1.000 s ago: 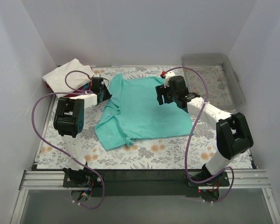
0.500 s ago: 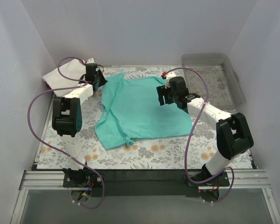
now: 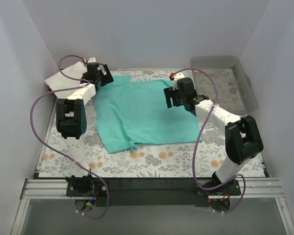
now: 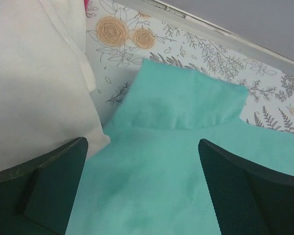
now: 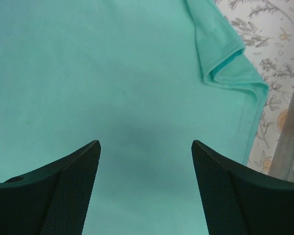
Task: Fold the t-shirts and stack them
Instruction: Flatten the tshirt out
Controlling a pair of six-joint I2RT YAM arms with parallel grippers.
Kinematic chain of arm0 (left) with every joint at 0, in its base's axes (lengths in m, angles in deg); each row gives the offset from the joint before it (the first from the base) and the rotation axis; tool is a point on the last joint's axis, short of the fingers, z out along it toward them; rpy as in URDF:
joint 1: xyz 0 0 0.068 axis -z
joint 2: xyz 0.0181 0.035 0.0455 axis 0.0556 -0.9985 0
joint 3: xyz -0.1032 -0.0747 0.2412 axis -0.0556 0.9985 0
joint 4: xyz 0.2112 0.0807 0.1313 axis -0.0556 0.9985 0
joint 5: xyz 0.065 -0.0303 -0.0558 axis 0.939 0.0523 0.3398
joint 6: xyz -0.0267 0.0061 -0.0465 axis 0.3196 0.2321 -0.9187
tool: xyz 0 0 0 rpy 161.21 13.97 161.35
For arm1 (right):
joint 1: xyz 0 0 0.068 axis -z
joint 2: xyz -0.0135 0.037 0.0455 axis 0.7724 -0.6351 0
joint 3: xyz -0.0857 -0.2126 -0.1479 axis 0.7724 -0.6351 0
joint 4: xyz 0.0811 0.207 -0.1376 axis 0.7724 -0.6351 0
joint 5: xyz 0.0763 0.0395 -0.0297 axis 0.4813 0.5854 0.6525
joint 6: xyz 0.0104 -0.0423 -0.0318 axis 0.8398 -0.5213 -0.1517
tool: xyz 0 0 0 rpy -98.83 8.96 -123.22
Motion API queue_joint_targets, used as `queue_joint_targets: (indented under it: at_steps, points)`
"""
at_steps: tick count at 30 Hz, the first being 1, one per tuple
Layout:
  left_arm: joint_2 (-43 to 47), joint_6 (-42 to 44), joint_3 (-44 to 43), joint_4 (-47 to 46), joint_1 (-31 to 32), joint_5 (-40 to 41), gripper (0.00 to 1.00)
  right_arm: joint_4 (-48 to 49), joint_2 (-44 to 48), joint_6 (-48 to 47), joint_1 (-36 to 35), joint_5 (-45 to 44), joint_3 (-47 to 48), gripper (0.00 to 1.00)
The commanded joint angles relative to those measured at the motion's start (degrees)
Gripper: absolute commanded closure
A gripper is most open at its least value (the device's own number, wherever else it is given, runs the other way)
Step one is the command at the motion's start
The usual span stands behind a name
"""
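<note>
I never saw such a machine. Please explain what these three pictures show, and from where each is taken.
These are two robot arms bolted at the near edge of a table with a flowered cover. One picture looks down from above and behind them. The other two come from cameras on the wrists, so the dark shapes below are each arm's own fingers. A teal t-shirt lies spread out in the middle, a white t-shirt at the far left, a clear plastic tray at the far right. The left gripper hangs over the teal shirt's far left corner, the right gripper over its far right part. Both are open and hold nothing.
</note>
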Motion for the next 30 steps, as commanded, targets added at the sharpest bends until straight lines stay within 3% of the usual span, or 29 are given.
queue_joint_targets:
  at_steps: [1,10,14,25,30]
  points:
    - [6.8,0.5,1.7,-0.8,1.2,0.9,0.11,-0.4,-2.8,-0.6,1.4,-1.5,8.3,0.32]
    - [18.0,-1.5,17.5,-9.4,12.4,-2.8,0.09,-6.4,-16.5,-1.1,5.7,-2.4,24.6,0.32]
    - [18.9,-4.1,23.6,-13.2,15.8,-6.3,0.09,-8.3,-22.5,-0.4,7.9,-2.2,30.3,0.33]
    - [11.1,-5.7,25.3,-15.3,21.5,-11.3,0.09,-11.0,-33.1,0.9,11.3,0.2,39.6,0.36]
    - [9.7,-6.2,26.1,-15.8,22.2,-11.9,0.09,-11.4,-35.8,0.7,12.0,1.7,41.6,0.48]
